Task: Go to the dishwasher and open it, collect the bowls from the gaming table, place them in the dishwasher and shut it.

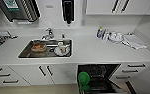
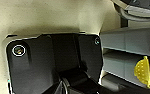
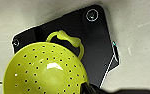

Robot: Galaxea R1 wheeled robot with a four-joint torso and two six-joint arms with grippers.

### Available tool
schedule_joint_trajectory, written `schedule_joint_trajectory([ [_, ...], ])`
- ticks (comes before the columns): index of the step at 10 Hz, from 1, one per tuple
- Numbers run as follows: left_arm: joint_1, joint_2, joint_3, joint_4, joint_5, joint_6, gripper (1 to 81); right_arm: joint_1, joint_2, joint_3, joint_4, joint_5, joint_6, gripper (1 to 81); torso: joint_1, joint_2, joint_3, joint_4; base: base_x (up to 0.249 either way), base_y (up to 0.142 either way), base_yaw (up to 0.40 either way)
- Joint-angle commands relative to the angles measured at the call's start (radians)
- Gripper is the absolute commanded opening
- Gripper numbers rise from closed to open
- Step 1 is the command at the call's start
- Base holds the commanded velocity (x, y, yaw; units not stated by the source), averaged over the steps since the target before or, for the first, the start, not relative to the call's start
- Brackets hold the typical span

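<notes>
Evidently well along, judging by the kitchen in the head view. Left of centre on the long white countertop (image 1: 91,51), a sunken steel sink (image 1: 24,53) with used crockery inside, apart from the job in hand. Further right, below the counter edge, the built-in dishwasher (image 1: 101,71) with its door already dropped and its dark racked interior exposed, so opening counts as done. At the rack's left side, a round green bowl (image 1: 84,77), with a second green shape just beneath it; whether resting in the rack or hanging above it, hard to say. In the right wrist view, a lime-green perforated bowl with a looped handle (image 3: 44,72), very close to the camera over pale floor; probably carried by the right gripper, though impossible to tell whether clamped or merely near. Same doubt about the left gripper: cannot tell if spread or closed. Left to do, by this reckoning: racking whatever is still carried, then shutting the door.
</notes>
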Motion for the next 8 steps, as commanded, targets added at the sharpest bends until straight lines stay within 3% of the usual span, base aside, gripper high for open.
schedule_joint_trajectory([
  [1,0.023,0.013,-0.074,0.021,-0.020,0.038,81.1,0.091,-0.063,0.006,0.050,-0.137,0.000,1.0,0.000,0.000,0.000,0.000,0.000,0.000,0.000],
  [4,0.096,0.086,-0.222,0.021,-0.055,0.067,81.1,0.149,-0.090,0.002,0.085,-0.190,0.000,1.0,0.000,0.000,0.000,0.000,0.000,0.000,0.000],
  [8,0.130,0.149,-0.294,0.024,-0.060,0.085,81.1,0.230,-0.130,0.009,0.137,-0.252,0.000,1.0,0.000,0.000,0.000,0.000,0.000,0.000,0.000],
])
